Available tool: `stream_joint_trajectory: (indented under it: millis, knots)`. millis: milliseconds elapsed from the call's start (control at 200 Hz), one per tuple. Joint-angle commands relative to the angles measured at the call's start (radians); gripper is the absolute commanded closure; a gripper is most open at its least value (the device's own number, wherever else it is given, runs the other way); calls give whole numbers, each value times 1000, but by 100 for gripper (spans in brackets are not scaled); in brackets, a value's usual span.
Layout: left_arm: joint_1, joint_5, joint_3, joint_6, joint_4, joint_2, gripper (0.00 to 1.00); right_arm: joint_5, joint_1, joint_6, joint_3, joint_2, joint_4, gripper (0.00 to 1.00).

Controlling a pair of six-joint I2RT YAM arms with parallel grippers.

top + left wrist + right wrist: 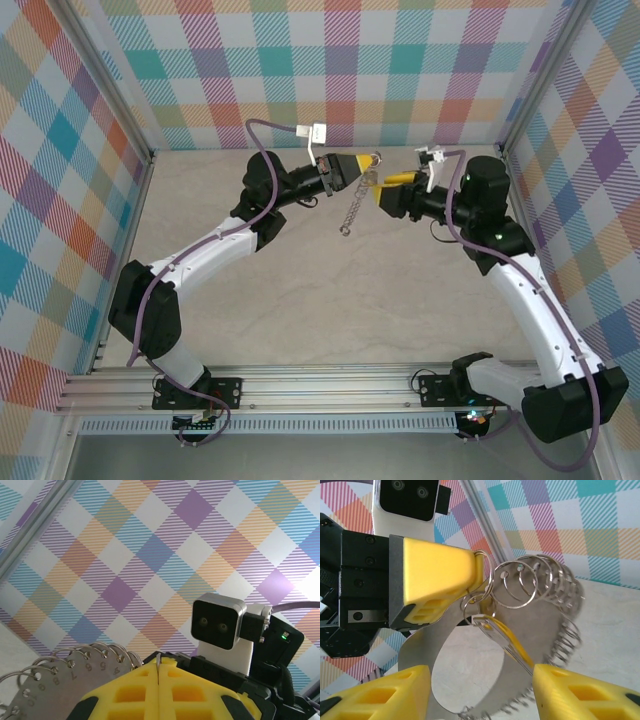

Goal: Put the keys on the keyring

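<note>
The keyring (555, 645) is a flat silver loop edged with several small split rings. It hangs limp in the air (352, 210), well above the table. My left gripper (368, 163) is shut on its top edge, and a thin split ring shows between the closed yellow fingers (158, 666). The numbered plate and its rings (47, 690) lie to the left of those fingers. A small key (512, 642) with a yellow head dangles from one split ring just below the left finger (437, 575). My right gripper (480, 676) is open, facing the ring, and the key's lower end reaches its right finger (580, 690).
The beige tabletop (300, 300) lies below both raised arms. Checked walls (400, 70) close off the back and sides, with metal frame posts (110, 100) at the corners. The right wrist camera block (218, 625) sits close in front of the left gripper.
</note>
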Motion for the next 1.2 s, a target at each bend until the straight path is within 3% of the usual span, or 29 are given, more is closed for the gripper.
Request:
stream_joint_trajectory:
  millis: [0,715,875,1085,1195]
  knots:
    - [-18,31,50,-22,78,-20,100,-59,-7,-22,37,16,42,45]
    - [-30,33,64,-56,102,2,100,-109,-7,39,58,66,132,56]
    - [-30,28,65,-55,101,3,100,-123,-7,42,51,66,127,71]
    - [-31,-6,48,-43,97,-6,100,-100,-7,16,20,31,83,99]
    - [-31,-31,36,-29,93,-14,100,-86,-7,6,5,11,62,100]
